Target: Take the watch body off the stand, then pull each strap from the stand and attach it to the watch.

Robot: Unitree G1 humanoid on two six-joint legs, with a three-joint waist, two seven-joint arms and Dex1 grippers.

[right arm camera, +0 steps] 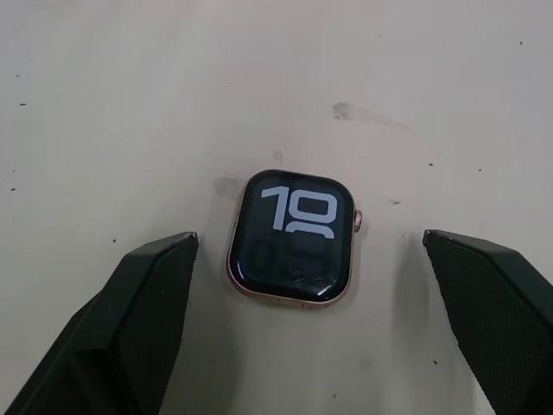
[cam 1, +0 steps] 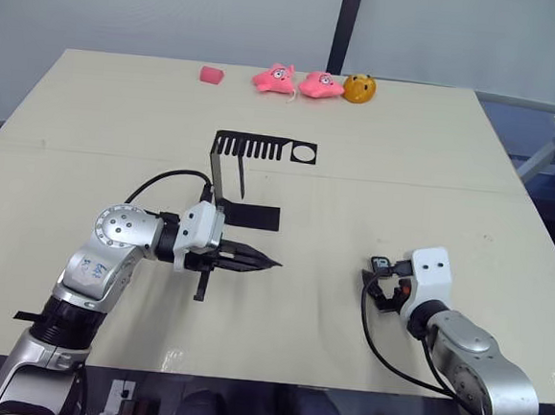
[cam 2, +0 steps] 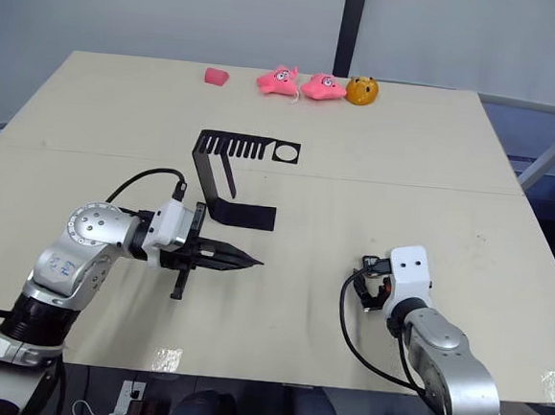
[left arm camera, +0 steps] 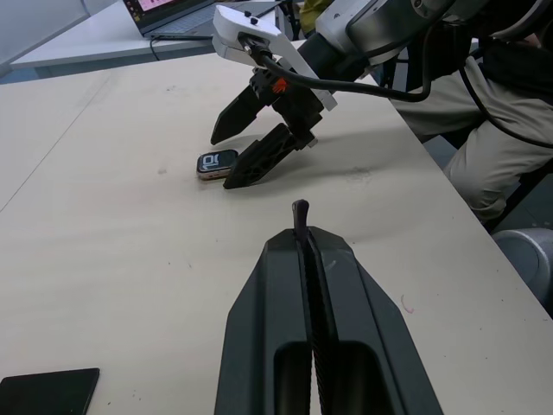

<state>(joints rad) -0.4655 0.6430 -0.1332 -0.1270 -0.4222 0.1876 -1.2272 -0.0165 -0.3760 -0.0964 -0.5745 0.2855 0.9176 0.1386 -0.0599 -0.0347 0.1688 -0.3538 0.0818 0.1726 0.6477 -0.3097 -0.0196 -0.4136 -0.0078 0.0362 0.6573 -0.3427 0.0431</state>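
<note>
Two grippers in play. Left gripper (cam 1: 275, 263) sits near-left of table centre, just near the stand's base, its jaws closed flat together on a thin black strap (cam 1: 202, 280). One end of the strap pokes past the tips in the left wrist view, and the rest lies between the closed fingers. Right gripper (right arm camera: 315, 324) is at the near right, jaws spread wide with nothing between the pads, hovering over the watch body (right arm camera: 292, 239).

The watch body lies flat on the table (cam 1: 406, 160), screen up, between the open fingers and touching neither. Off the stand (cam 1: 252, 162), which stands mid-table, well apart to the far left, with one strap still hanging from its comb plate.

Orientation: the case's long axis runs away from the wrist camera, along the fingers; digits read upright from that camera, crown on one long side. Strap slots would be on the two short ends, so judged to face toward and away from the gripper, not sideways to the left arm.

Risks, as judgement:
- Strap is held with only a short end proud of the tips, so it may buckle or slip when pushed into the slot.
- Watch is loose on a smooth top and may skid or spin if the strap pushes before the right jaws close.
- Closing on the crown side could tilt the case.
</note>
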